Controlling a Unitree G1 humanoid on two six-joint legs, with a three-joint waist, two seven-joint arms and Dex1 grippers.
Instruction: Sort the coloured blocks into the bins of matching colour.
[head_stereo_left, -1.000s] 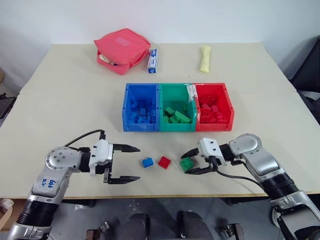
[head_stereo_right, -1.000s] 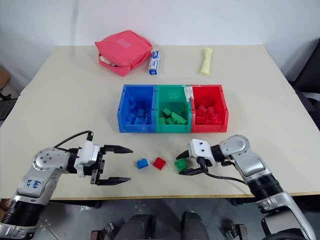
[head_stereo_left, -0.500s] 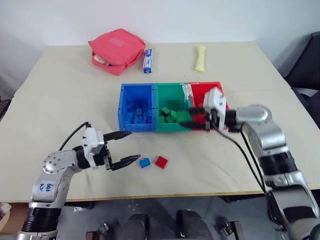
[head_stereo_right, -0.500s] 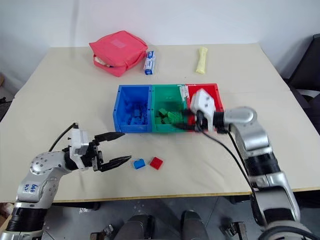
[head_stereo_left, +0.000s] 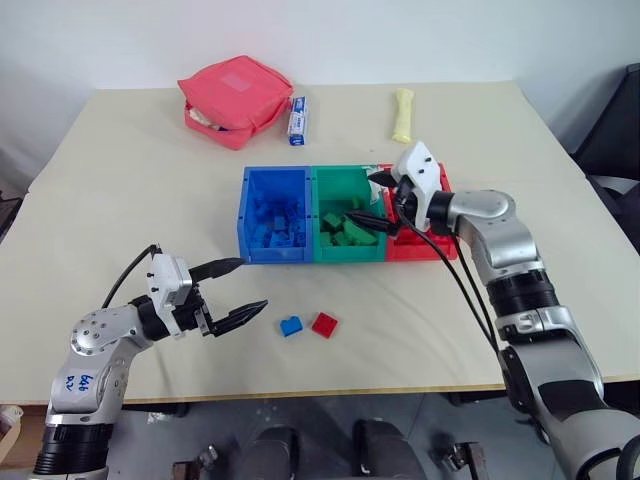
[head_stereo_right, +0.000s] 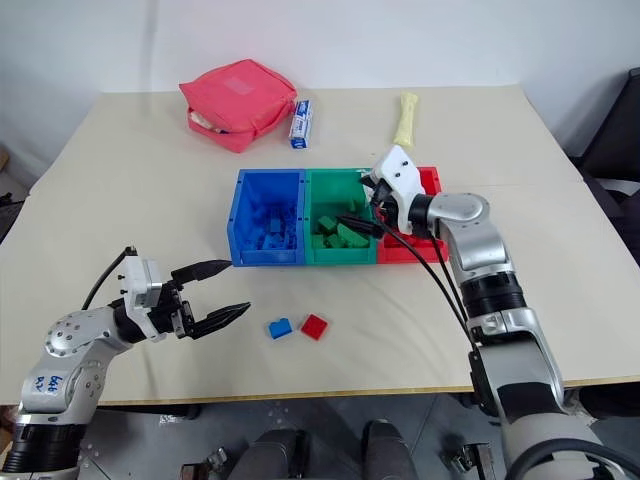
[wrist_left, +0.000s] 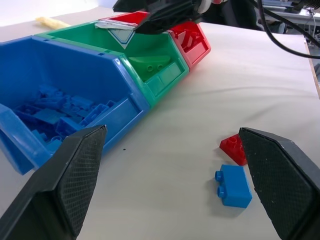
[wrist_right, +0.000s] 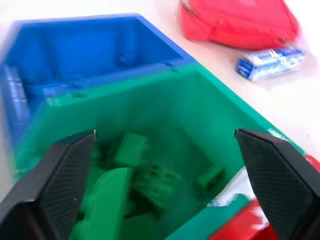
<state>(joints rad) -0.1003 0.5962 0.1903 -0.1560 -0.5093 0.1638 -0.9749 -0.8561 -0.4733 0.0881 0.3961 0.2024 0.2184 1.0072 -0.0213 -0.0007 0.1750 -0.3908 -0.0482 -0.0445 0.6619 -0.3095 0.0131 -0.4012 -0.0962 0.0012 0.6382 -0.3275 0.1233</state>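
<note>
1. Since a second ago, the right gripper has risen from the table's front edge to the green bin, and the green block it held there is gone from between its fingers.
2. Its fingers now stand wide apart over that bin, with green blocks lying just beyond their tips.
3. The left gripper hovers low with fingers spread, empty.
4. A blue block and a red block lie side by side on the table, just past the left fingertips.
</note>
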